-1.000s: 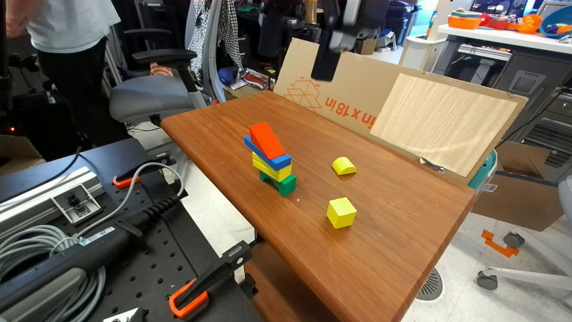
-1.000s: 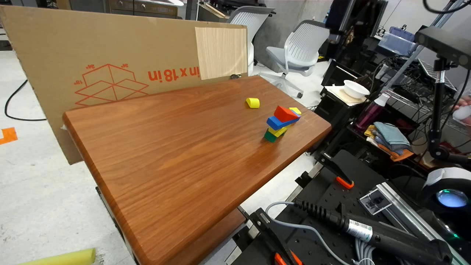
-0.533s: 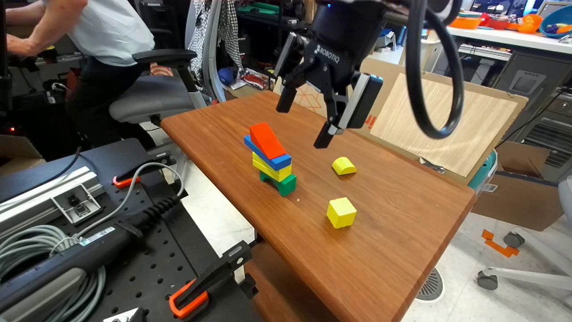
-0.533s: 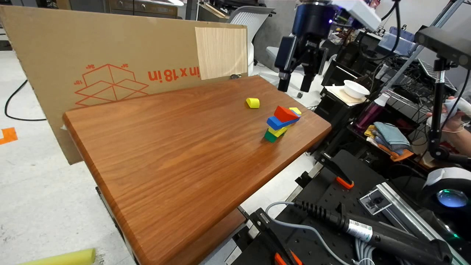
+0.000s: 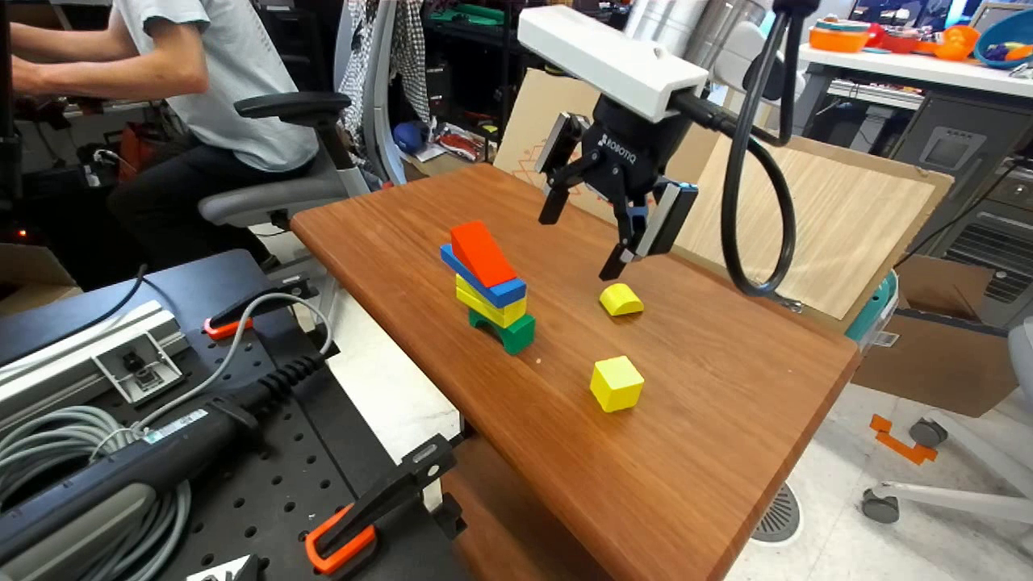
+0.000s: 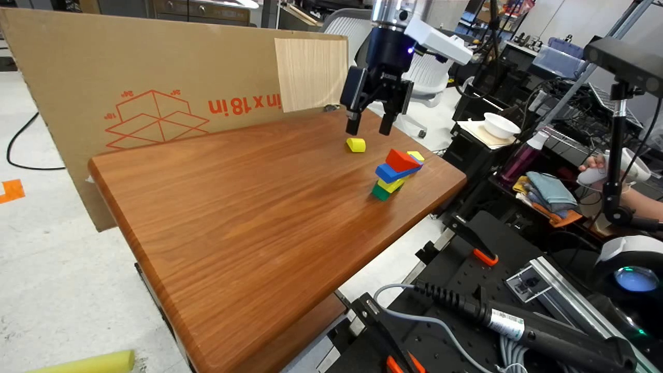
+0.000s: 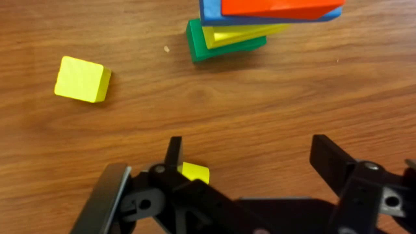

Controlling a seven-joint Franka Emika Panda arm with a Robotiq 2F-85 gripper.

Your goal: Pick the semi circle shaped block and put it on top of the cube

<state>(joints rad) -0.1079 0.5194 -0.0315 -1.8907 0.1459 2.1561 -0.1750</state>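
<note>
The semi circle shaped block (image 5: 621, 300) is small, low and yellow and lies on the wooden table. It also shows in an exterior view (image 6: 356, 145). In the wrist view the block (image 7: 196, 173) is partly hidden by the left finger (image 7: 174, 151). The bright yellow cube (image 5: 617, 384) sits apart, also seen in the wrist view (image 7: 79, 79). In an exterior view, only a yellow patch of the cube (image 6: 415, 156) shows behind the stack. My gripper (image 5: 583, 238) is open and empty, above the table near the semi circle block, which lies toward one finger rather than centred.
A stack of green, yellow, blue and red blocks (image 5: 488, 266) stands close to the gripper, its upper blocks overhanging. A cardboard sheet (image 6: 233, 67) stands along the table's far edge. A black cable (image 5: 730, 210) loops from the arm. Clamps (image 5: 379, 508) grip the black bench beside the table (image 5: 710, 436).
The arm has come into view from above over the table. Its open gripper has moved across toward the semi circle block and lower. The blocks have not moved.
</note>
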